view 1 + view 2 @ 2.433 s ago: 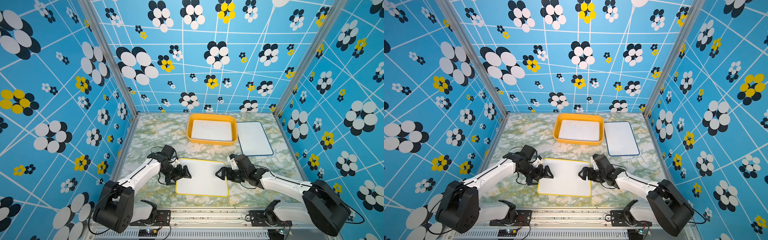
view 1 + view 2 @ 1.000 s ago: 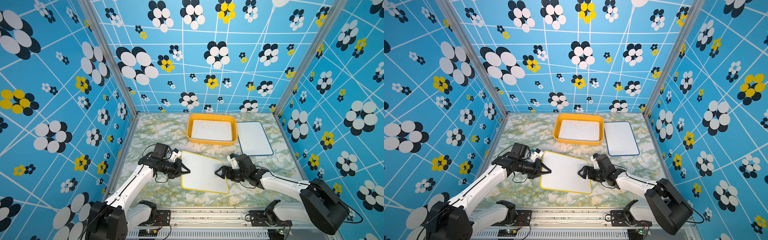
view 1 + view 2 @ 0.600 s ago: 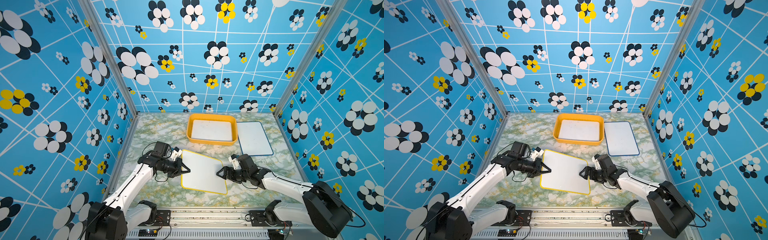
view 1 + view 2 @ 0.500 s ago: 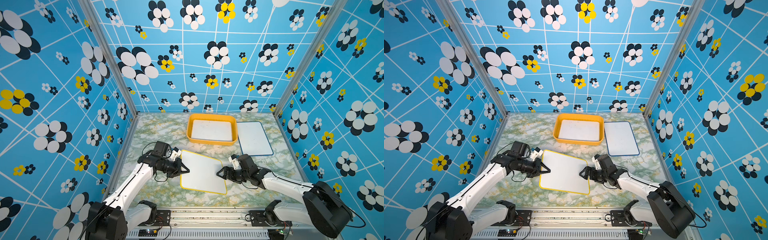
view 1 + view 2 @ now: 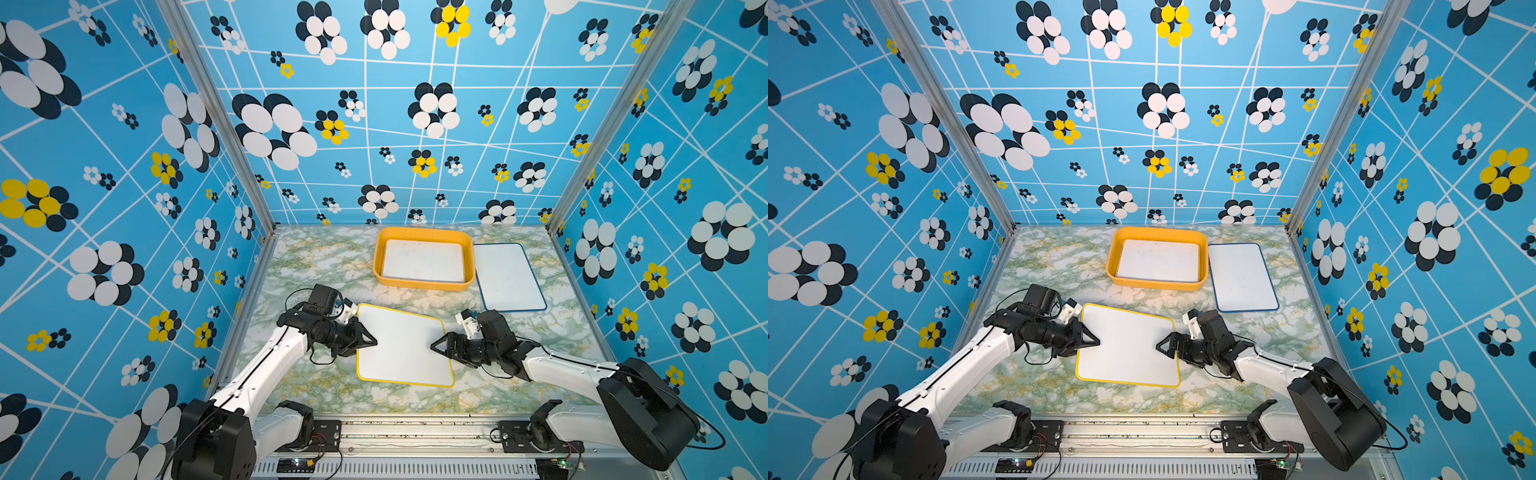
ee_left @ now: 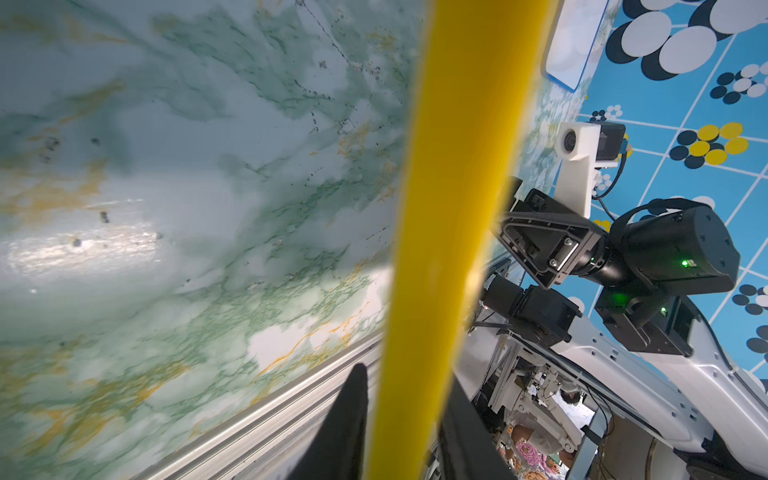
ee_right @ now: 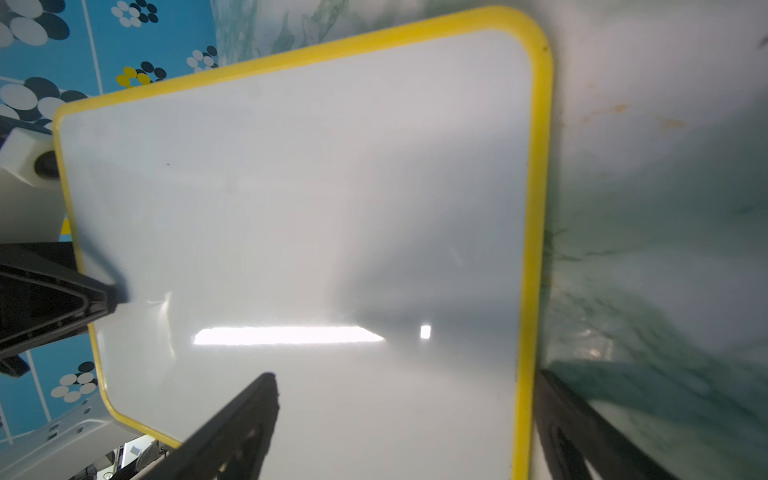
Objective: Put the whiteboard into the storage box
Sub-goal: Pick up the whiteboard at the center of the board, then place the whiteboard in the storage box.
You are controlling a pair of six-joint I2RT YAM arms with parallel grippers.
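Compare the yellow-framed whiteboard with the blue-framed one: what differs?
Rim: yellow-framed whiteboard yellow, blue-framed whiteboard blue. Place: the yellow-framed one lies near the arms; the blue-framed one farther back, beside the storage box. Handling: left gripper and right gripper sit at opposite edges of the yellow-framed one; no gripper nears the blue-framed one. Both: blank white, rounded corners, outside the box.

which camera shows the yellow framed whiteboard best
A top view: the yellow-framed whiteboard shows whole, all four corners, in both top views. The right wrist view shows its white face close up but crops one end. The left wrist view shows only a blurred strip of its yellow edge.
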